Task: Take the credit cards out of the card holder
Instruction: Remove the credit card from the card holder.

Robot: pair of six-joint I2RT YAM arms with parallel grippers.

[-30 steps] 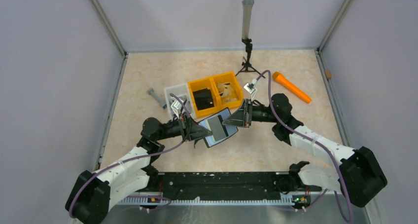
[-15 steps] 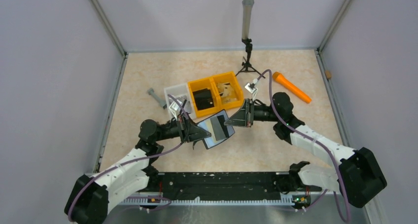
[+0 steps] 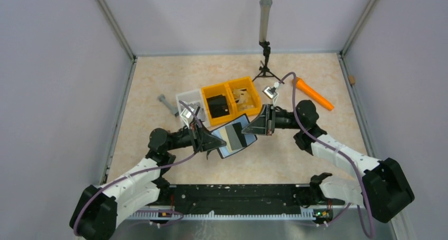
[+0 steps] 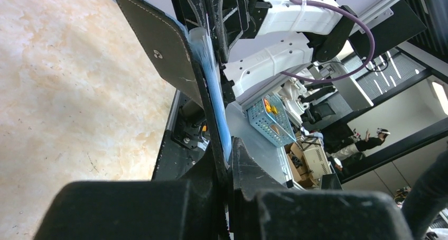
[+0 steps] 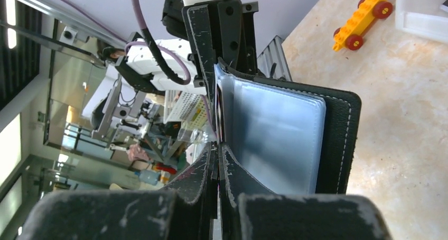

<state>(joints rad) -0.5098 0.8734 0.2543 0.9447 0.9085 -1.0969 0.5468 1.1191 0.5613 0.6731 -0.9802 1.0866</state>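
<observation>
— Where is the left gripper (image 3: 214, 143) placed?
— It is clamped tight on the near-left edge of the card holder (image 3: 228, 148). The holder is held open above the table (image 3: 158, 81), just in front of the yellow bins (image 3: 227, 92).
— What is seen inside it?
— A grey card (image 3: 236, 136) is seen against the pale lining.
— And the right gripper (image 3: 254, 128)?
— Its fingers are pressed together on the holder's far-right edge. Whether a card is pinched as well cannot be told.
</observation>
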